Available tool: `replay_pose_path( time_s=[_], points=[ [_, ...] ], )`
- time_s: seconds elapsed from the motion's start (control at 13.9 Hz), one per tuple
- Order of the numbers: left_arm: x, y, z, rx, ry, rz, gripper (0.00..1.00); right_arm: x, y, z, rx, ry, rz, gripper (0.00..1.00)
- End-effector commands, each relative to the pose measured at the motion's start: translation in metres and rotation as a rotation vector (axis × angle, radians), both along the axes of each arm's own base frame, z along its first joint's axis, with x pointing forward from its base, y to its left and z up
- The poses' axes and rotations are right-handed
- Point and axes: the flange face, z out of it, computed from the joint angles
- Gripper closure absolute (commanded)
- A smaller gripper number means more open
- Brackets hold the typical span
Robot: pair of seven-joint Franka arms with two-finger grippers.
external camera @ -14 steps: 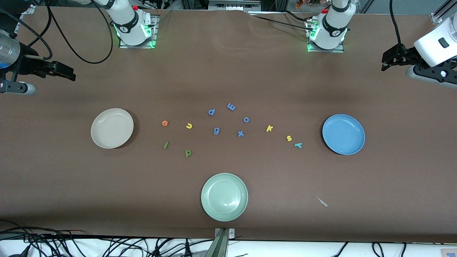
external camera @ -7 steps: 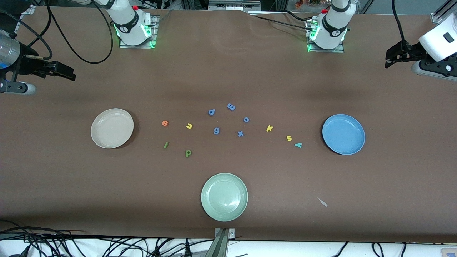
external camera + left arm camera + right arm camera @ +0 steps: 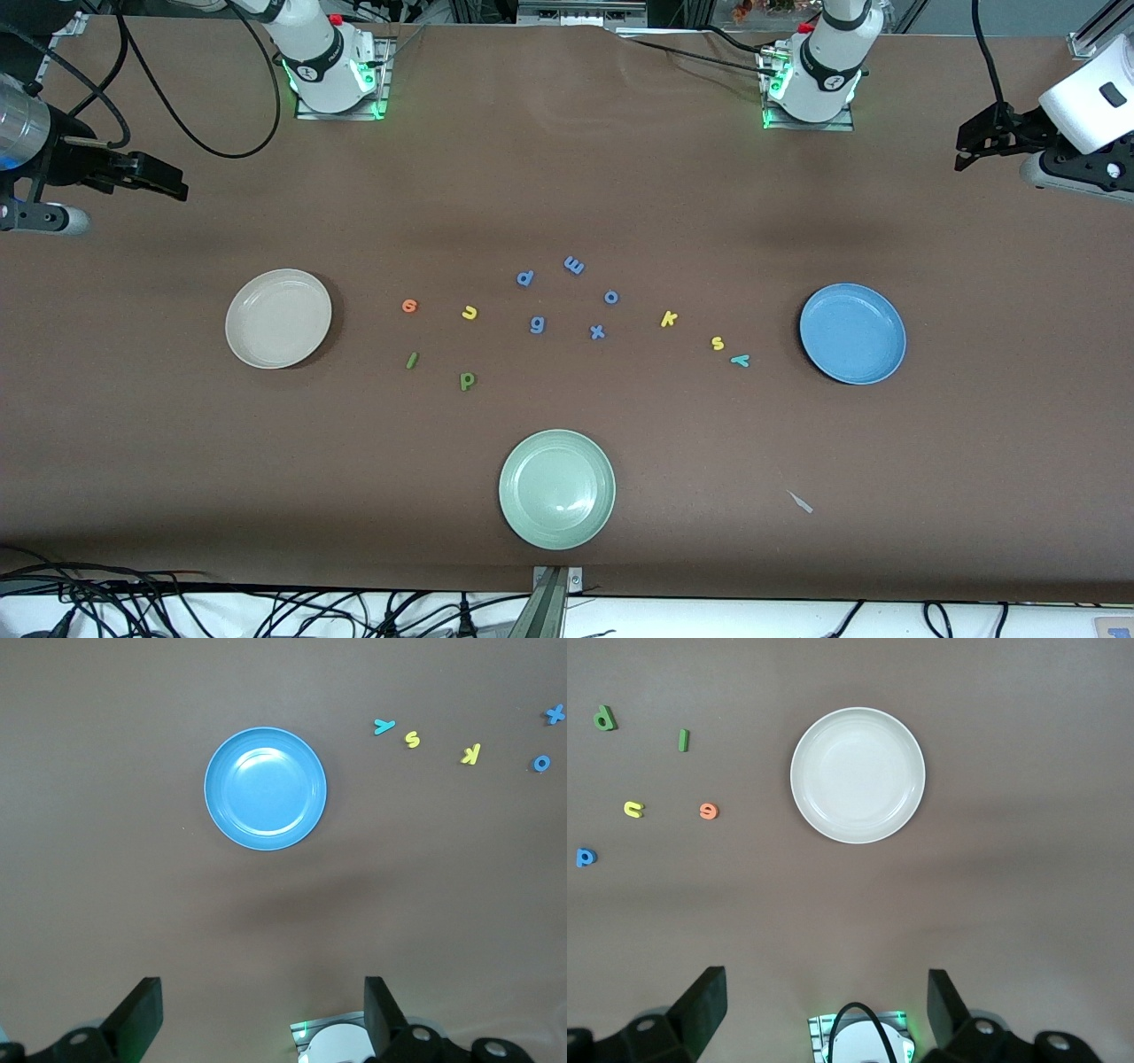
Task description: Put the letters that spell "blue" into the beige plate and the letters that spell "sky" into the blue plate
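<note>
Having kept its height since before, left gripper (image 3: 973, 149), spread, above table end.

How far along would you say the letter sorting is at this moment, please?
Nothing is done: the round beige plate and round blue plate are empty. Nothing is in hand: the left gripper and right gripper wait open. All twelve foam letters remain on the table.

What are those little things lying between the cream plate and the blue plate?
Foam letters, seen in the front view between the beige plate and the blue plate: orange e, yellow u, yellow k, and periwinkle letters mid-table.
</note>
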Motion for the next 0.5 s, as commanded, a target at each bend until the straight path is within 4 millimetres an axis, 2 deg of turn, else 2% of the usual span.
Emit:
replay_pose_path(
  time_s=[0.0,0.22,0.43],
  points=[
    [0.002,0.003,0.002,0.022,-0.01,0.001,0.0,-0.001,-0.002,0.003,0.022,0.003,0.008,0.0],
    [0.003,0.003,0.003,0.023,-0.015,-0.009,0.0,-0.001,-0.002,0.004,0.022,0.001,0.008,0.0],
    [0.013,0.002,0.01,0.023,-0.032,-0.005,0.0,-0.001,-0.002,0.003,0.022,0.003,0.008,0.0]
  ],
)
